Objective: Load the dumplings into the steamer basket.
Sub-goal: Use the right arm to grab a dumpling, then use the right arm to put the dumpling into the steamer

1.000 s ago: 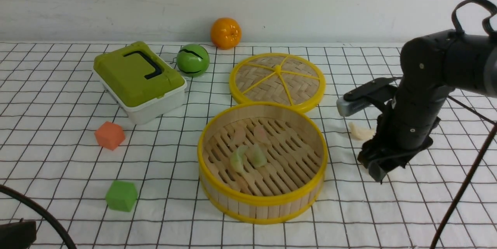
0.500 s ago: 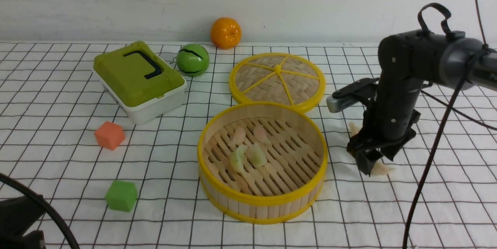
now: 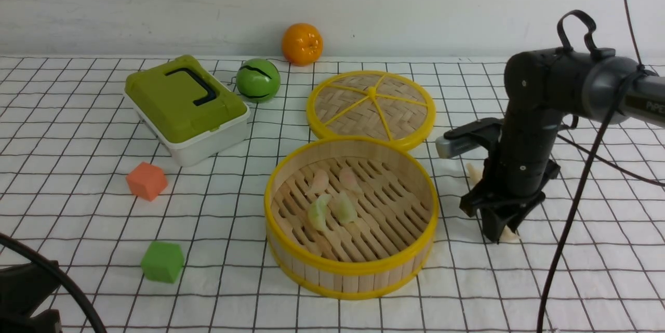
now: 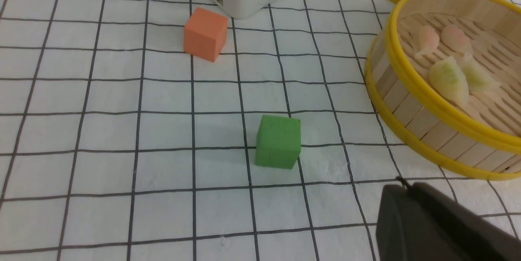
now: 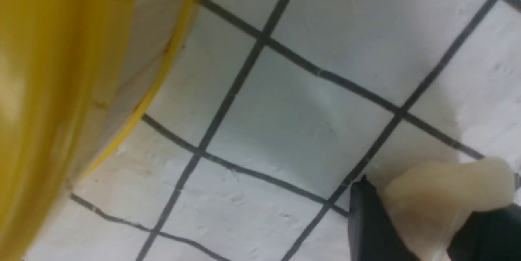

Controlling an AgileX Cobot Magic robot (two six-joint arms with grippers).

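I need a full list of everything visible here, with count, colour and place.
round bamboo steamer basket: one, yellow-rimmed, slatted centre.
pale green dumplings: two, inside the basket.
pinkish dumplings: two, inside it, farther back.
cream-white dumplings: two, right of the basket.
flat woven lid: one, yellow-rimmed, behind the basket.
lidded plastic box: one, green on white, far left.
round ball: one, green, beside the box.
orange fruit: one, by the wall.
foam cubes: two, orange and green, left of the basket.
gridded cloth: one, white, underneath.
left pincer: black, shut, near left.
right pincer: black, shut on one cream-white dumpling.
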